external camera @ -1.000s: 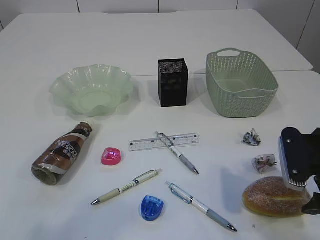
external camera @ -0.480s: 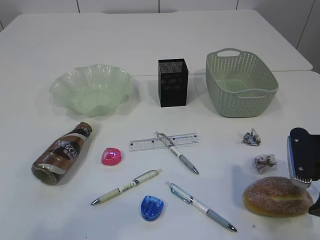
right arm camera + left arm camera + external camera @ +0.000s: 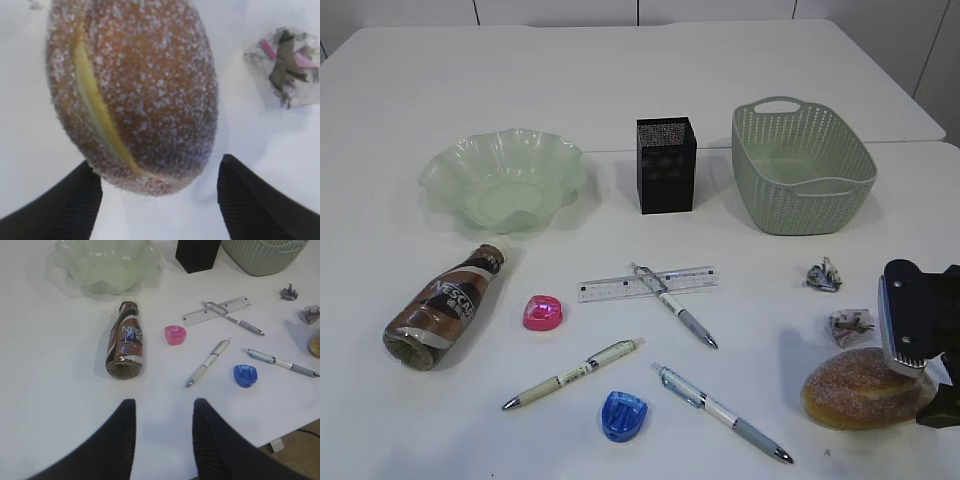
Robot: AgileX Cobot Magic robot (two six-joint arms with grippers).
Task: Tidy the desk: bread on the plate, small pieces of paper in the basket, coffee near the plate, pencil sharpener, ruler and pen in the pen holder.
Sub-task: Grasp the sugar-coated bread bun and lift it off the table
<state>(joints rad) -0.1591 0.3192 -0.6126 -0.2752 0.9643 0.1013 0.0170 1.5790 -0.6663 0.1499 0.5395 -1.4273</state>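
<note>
The sugared bread lies at the front right, and my right gripper is open with its fingers either side of the bread's right end. In the right wrist view the bread fills the space ahead of the open jaws. My left gripper is open and empty above the front left of the table, short of the lying coffee bottle. Two paper scraps lie behind the bread. The green plate, black pen holder and green basket stand along the back.
A ruler, three pens, a pink sharpener and a blue sharpener lie scattered mid-table. The coffee bottle lies at the left. The table's front edge is close below my left gripper.
My right gripper drew off to the right, then came back left and lower around the bread's right end. The bread has shifted slightly left and back. Nothing else has moved.
</note>
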